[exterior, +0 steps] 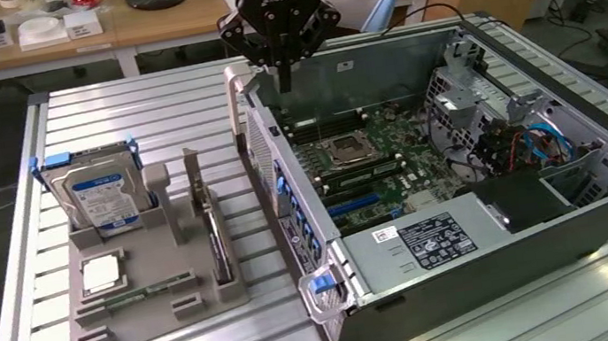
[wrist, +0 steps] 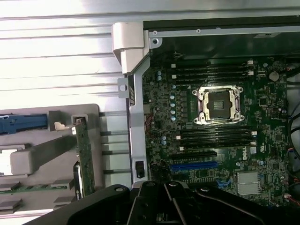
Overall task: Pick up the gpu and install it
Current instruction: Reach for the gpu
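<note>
Slatted desk (exterior: pixel 129 114) carries the open computer case (exterior: pixel 508 260) and, on the exterior view's left of it, a grey tray (exterior: pixel 136 333). End effector (exterior: pixel 283 79) hovers above the case's rim, fingers drawn together, empty. The gpu (exterior: pixel 214 237) stands on edge in the tray. Likely light, stiff and fragile; best gripped across its exposed upper edge.

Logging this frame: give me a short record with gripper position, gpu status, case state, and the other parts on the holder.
gripper: hovers above the left edge of the open case, apart from the gpu
gpu: on edge in the grey holder tray, not picked up
case: on its side, open, motherboard exposed
hard drive: upright in the tray
memory stick: on edge in the tray
</note>
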You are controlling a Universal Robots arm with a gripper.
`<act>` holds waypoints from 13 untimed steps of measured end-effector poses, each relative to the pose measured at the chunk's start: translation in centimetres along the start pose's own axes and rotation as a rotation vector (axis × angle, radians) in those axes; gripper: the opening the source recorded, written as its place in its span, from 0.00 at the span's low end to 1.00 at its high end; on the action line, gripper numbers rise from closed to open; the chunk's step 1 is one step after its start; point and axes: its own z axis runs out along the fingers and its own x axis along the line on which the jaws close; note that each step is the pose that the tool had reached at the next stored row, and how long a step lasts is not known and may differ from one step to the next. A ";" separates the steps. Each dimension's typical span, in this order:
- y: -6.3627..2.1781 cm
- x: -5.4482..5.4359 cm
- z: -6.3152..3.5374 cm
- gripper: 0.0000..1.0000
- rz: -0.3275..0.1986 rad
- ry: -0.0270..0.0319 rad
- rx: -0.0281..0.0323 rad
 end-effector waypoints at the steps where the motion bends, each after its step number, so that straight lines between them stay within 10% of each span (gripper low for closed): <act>1: 0.00 0.0 0.00 0.11 0.000 0.0000 0.0000; 13: -0.06 0.8 -0.01 0.11 0.000 0.0001 0.0001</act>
